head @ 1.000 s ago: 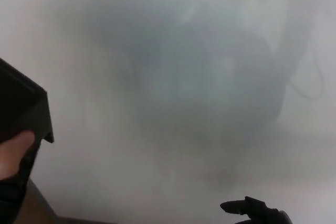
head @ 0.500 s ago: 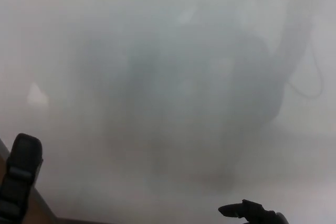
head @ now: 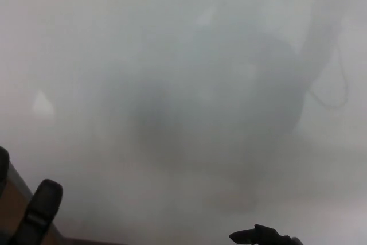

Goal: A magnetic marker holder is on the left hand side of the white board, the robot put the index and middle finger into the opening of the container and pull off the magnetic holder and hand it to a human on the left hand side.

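Note:
The whiteboard (head: 183,55) fills the head view, showing only a dim grey reflection. The magnetic marker holder is not in sight. My left hand (head: 34,213) rises from the bottom left corner, open, with one black finger pointing up and a second fingertip (head: 2,162) at the left edge; nothing is between them. A small black part of my right hand (head: 258,236) pokes in at the bottom edge, right of centre, too little to read its state.
A brown strip (head: 12,202) runs diagonally behind my left hand in the bottom left corner. A thin dark looped line (head: 338,98) marks the board at the right. No person shows.
One second ago the black holder and a person's thumb were at the left edge; both have gone out of view. My left hand has since moved down at the bottom left and shifted slightly right.

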Available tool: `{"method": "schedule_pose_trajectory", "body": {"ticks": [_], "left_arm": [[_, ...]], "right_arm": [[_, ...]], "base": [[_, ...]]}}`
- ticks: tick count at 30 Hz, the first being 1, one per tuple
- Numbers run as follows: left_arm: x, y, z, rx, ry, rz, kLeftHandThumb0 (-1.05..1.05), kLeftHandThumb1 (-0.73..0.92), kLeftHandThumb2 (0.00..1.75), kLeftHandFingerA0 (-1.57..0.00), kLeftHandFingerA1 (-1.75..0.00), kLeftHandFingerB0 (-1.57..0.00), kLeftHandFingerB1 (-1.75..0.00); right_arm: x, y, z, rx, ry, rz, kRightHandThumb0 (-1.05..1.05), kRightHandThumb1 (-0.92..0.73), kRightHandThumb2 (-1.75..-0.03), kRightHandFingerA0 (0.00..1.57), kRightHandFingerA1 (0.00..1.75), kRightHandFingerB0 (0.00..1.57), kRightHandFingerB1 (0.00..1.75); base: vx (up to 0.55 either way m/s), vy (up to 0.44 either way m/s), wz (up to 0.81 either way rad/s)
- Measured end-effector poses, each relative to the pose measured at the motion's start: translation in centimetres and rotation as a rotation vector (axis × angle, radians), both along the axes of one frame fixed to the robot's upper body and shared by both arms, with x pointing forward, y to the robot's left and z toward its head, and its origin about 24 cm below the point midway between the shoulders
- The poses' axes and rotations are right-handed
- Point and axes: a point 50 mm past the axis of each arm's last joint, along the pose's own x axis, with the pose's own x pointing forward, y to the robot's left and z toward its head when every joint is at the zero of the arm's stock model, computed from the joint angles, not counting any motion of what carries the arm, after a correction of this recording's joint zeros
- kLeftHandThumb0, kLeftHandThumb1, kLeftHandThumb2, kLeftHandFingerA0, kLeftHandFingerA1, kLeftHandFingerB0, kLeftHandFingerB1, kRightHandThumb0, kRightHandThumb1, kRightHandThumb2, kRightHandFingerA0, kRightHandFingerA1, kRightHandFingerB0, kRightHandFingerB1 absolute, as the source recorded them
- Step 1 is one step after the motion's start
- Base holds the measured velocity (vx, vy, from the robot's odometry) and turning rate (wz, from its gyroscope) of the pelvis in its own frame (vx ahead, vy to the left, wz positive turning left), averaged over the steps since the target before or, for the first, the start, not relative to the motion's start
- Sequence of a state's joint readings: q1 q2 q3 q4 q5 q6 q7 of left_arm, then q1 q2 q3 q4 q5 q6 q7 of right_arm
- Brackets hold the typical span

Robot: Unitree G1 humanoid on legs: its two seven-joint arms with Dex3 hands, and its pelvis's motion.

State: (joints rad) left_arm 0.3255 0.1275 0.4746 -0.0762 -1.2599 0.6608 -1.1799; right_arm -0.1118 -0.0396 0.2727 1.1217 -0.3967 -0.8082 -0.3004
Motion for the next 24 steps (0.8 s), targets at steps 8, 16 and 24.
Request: {"method": "schedule_pose_trajectory", "body": {"ticks": [8,16,24], "left_arm": [[0.5,-1.0,-1.3,0.138,0.074,0.018,-0.66,0.7,0.61,-0.41,-0.45,-0.27,-0.32],[0.7,-1.7,-4.2,0.278,0.226,0.059,-0.65,0.67,0.61,-0.44,-0.44,-0.31,-0.32],[0.1,-2.3,-8.0,0.412,0.416,0.077,-0.68,0.67,0.61,-0.44,-0.45,-0.3,-0.31]], "right_arm": [[0.0,0.1,0.0,0.003,0.0,0.001,-0.49,-0.69,-0.61,0.86,0.53,0.69,0.46],[0.0,0.2,0.0,0.005,0.001,0.001,-0.47,-0.67,-0.6,0.84,0.53,0.69,0.48],[-0.7,-0.1,-0.4,0.01,0.022,-0.021,-0.49,-0.64,-0.63,0.77,0.5,0.6,0.45]], "base": [[0.0,0.0,0.0],[0.0,0.0,0.0],[0.0,0.0,0.0]]}}
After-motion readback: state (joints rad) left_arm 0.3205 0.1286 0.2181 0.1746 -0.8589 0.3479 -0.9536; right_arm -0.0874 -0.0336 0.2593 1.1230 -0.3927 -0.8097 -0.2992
